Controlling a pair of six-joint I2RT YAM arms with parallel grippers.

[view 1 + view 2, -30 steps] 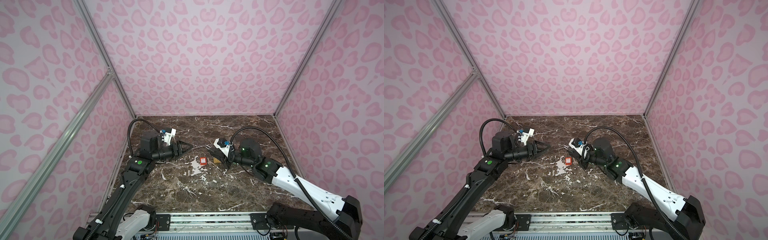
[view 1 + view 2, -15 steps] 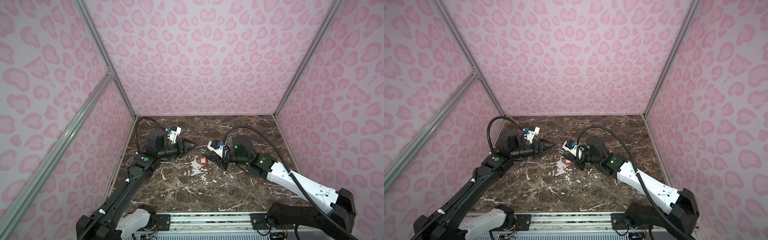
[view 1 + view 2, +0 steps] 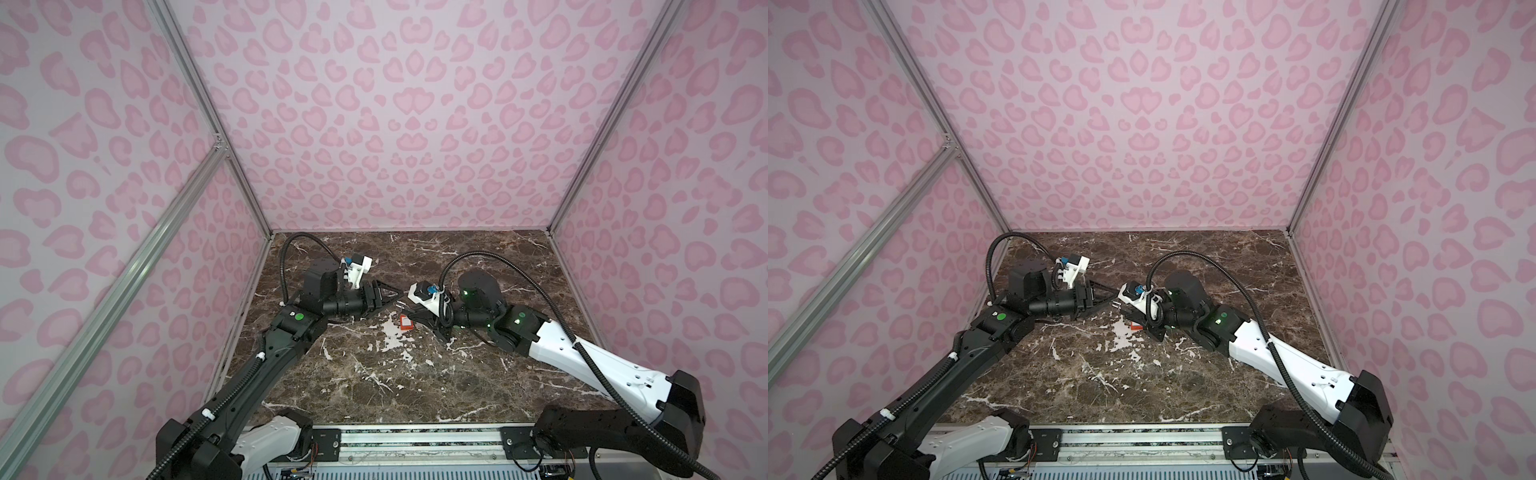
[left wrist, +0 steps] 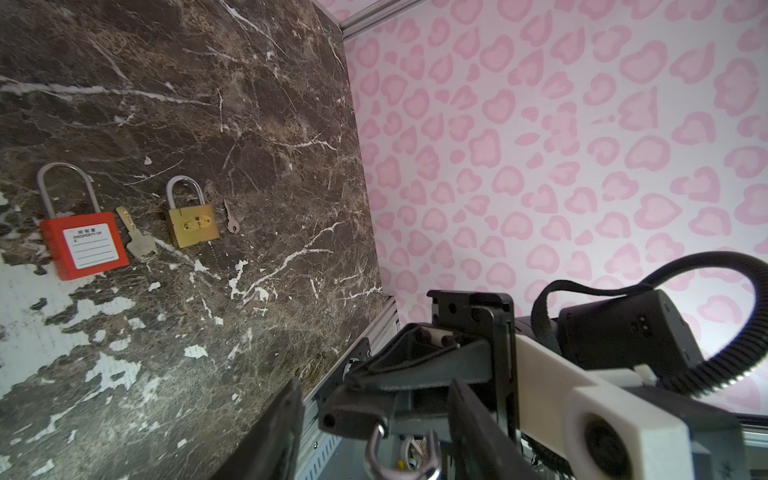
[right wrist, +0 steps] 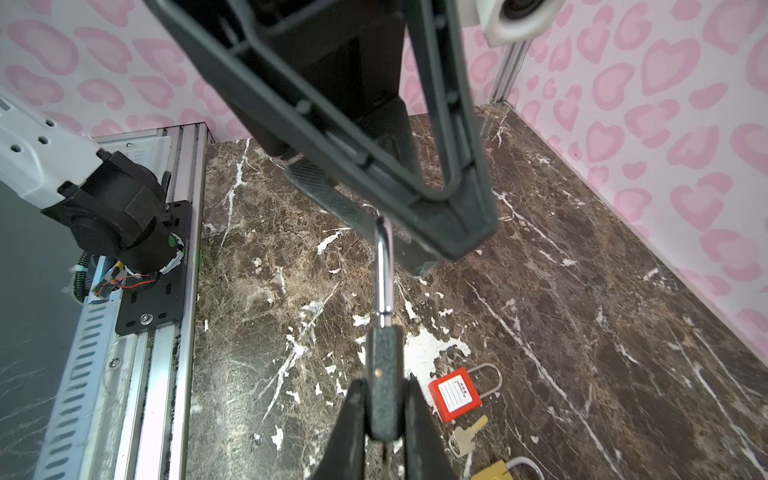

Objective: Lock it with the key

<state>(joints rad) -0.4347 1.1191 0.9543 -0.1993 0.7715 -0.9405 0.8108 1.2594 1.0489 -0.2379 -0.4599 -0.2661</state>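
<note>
My right gripper [image 5: 384, 384] is shut on the body of a dark grey padlock [image 5: 384, 374], held above the marble table [image 3: 374, 374]. The padlock's silver shackle [image 5: 383, 270] points at my left gripper [image 4: 374, 384]. That gripper is open, and the shackle [image 4: 376, 453] sits between its fingers without touching them. Both top views show the grippers tip to tip, the left gripper [image 3: 395, 296] facing the right gripper [image 3: 417, 318]. A brass-coloured key [image 4: 139, 241] and a small key [image 4: 230, 218] lie on the table. Whether a key sits in the held padlock I cannot tell.
A red padlock [image 4: 85, 245] with a white label lies beside the brass-coloured key. A brass padlock [image 4: 193, 224] lies beside the small key. Both are on the table under the right gripper. Pink patterned walls [image 3: 415, 124] enclose three sides. A metal rail [image 3: 415, 440] runs along the front edge.
Both arms have closed in on each other. The right gripper brought the dark padlock leftward and the left gripper advanced, so the shackle now lies between the left fingers.
</note>
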